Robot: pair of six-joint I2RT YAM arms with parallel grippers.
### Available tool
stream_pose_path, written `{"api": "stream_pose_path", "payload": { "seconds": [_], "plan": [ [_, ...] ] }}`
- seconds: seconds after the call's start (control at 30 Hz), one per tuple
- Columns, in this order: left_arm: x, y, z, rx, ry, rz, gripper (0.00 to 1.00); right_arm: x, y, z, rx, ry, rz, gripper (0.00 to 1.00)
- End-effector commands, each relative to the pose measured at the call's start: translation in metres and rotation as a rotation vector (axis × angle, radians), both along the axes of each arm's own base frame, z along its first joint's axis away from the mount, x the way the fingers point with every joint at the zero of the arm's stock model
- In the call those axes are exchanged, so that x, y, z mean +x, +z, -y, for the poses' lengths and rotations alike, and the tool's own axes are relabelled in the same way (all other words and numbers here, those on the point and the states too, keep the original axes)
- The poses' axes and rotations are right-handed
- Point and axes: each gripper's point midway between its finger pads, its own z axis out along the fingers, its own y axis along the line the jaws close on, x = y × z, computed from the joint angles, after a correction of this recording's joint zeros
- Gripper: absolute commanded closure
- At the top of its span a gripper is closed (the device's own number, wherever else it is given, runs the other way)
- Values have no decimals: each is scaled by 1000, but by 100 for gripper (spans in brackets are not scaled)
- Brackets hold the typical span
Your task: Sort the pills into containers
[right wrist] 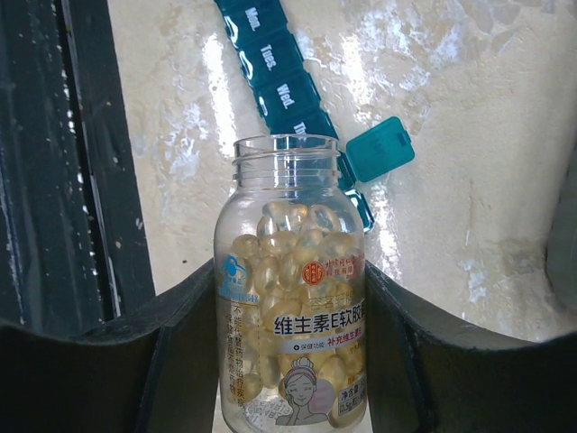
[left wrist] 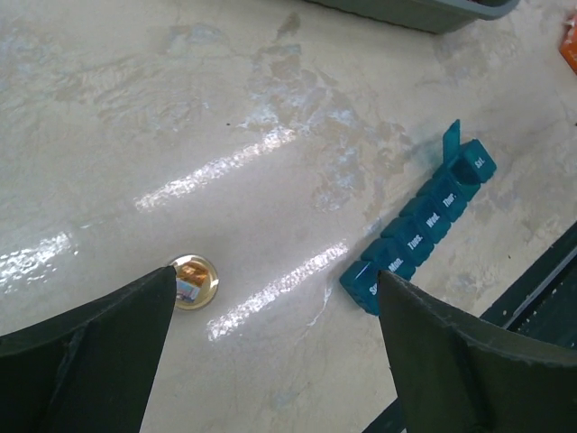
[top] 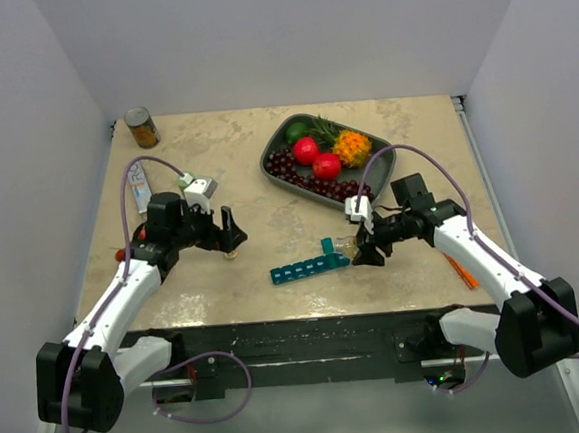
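My right gripper (top: 364, 243) is shut on a small clear bottle (right wrist: 290, 298) of tan-yellow pills (right wrist: 288, 248). The bottle has no cap, and its mouth points at the teal pill organiser (right wrist: 270, 45). The organiser (top: 309, 268) lies near the table's front edge, and the lid second from its right end (right wrist: 380, 149) stands open. The bottle (top: 346, 241) hovers just right of that end. My left gripper (left wrist: 277, 275) is open and empty above the table. A small round gold cap (left wrist: 194, 281) lies by its left finger, and the organiser (left wrist: 424, 225) lies to its right.
A grey fruit tray (top: 275, 162) with cherries and red fruit stands at the back right. A can (top: 142, 128) stands at the back left, and a white tube (top: 139, 185) lies by the left arm. An orange item (top: 461, 270) lies under the right arm.
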Motion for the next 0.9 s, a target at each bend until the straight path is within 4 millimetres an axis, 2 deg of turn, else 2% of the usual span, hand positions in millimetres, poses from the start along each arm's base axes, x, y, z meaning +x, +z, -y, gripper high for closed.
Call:
{"api": "stream_pose_path", "payload": {
  "seconds": [0.0, 0.2, 0.33, 0.53, 0.87],
  "plan": [
    [0, 12, 18, -34, -110, 74, 4, 13, -6, 1, -34, -1, 60, 94],
    [-4, 10, 24, -51, -137, 54, 5, 10, -29, 8, -131, 12, 24, 94],
    [-6, 4, 28, -51, -154, 32, 6, 13, -37, 7, -161, 17, 2, 94],
    [-7, 0, 30, -47, -160, 9, 7, 14, -45, -1, -188, 35, -1, 94],
    [-6, -2, 30, -45, -161, -3, 8, 23, -55, 0, -245, -12, -9, 94]
  ]
}}
